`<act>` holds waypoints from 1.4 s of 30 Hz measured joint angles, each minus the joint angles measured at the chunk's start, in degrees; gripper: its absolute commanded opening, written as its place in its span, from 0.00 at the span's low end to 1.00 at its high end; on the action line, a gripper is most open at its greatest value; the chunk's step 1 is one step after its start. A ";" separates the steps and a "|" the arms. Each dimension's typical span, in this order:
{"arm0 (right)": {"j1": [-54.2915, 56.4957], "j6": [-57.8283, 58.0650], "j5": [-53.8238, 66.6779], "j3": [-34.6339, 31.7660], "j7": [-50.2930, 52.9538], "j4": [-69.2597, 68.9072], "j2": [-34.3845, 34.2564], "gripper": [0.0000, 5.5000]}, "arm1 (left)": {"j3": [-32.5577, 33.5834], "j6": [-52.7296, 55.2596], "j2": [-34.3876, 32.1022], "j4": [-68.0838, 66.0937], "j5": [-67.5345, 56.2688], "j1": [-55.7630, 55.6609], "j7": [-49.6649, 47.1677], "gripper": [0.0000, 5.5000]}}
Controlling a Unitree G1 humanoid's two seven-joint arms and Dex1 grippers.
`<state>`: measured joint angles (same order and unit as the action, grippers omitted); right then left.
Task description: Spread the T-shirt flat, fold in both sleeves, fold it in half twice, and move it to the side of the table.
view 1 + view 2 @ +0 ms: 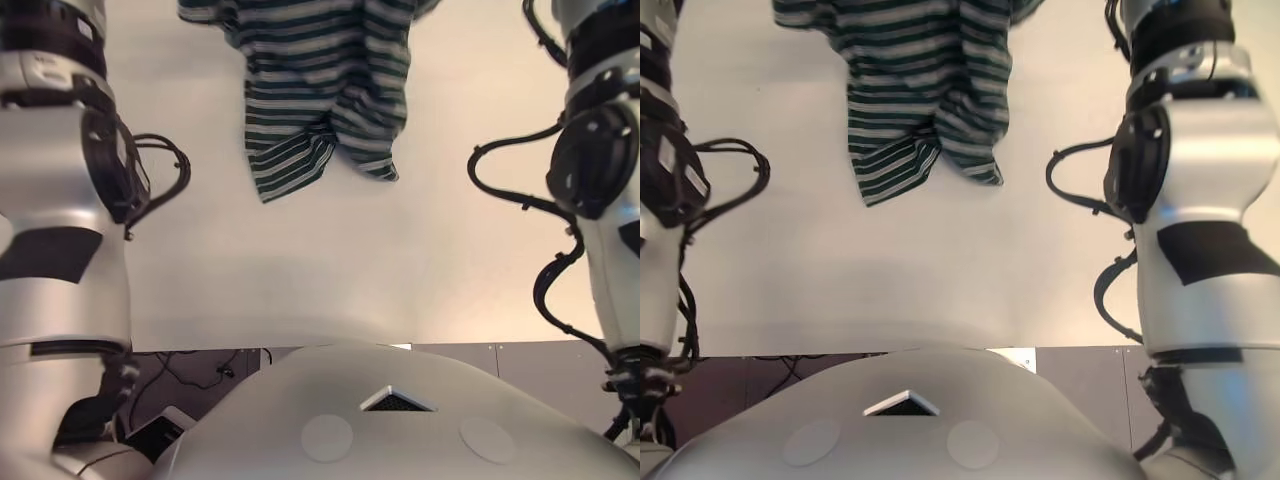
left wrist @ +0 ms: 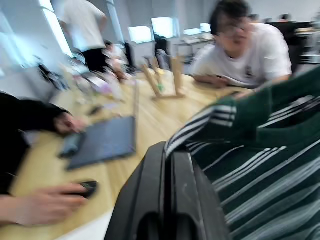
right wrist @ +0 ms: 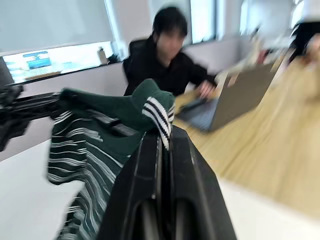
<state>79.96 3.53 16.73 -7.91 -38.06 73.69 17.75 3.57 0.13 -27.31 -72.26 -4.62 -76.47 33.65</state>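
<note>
A dark green T-shirt (image 1: 320, 90) with white stripes hangs over the far middle of the white table (image 1: 300, 270), bunched, its lower folds resting on the tabletop. In the left wrist view my left gripper (image 2: 169, 150) is shut on a striped edge of the T-shirt (image 2: 260, 150). My right gripper (image 3: 164, 137) is shut on another striped edge of the T-shirt (image 3: 90, 150), which drapes down from it. Both arms rise at the table's two sides, holding the shirt up between them.
Black cables (image 1: 160, 170) loop beside my left arm, and more cables (image 1: 520, 190) beside my right arm. The table's near edge (image 1: 330, 345) runs just in front of me. Behind the table stands a wooden desk (image 2: 125, 145) with a laptop.
</note>
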 measured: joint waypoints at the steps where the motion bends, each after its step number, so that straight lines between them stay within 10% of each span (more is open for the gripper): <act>1: 1.36 -1.64 -1.01 -0.47 2.22 0.81 -0.40 0.00 | 0.11 -1.31 -0.19 -1.37 0.81 -1.39 -1.47 0.00; 12: 6.49 -6.19 -5.04 -4.45 -0.73 2.51 2.19 0.00 | 3.18 -7.76 -4.45 -3.55 2.87 -9.49 3.84 0.00; 22: 3.79 3.48 -5.10 -0.42 -39.26 -8.96 12.62 0.00 | 5.58 17.42 -15.10 30.37 -11.52 1.73 39.69 0.00; 30: 3.91 2.77 -6.05 -0.62 -34.26 -6.14 11.71 0.00 | 4.03 14.56 -13.04 24.46 -8.77 3.62 31.67 0.00; 42: 11.70 -8.38 -15.83 0.47 0.11 2.86 2.99 0.00 | -0.16 -3.58 -4.05 -3.61 5.91 -12.91 2.19 0.00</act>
<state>91.66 -4.85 0.89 -7.44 -37.95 76.56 20.74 3.40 -3.45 -31.36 -75.87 1.28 -89.38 35.84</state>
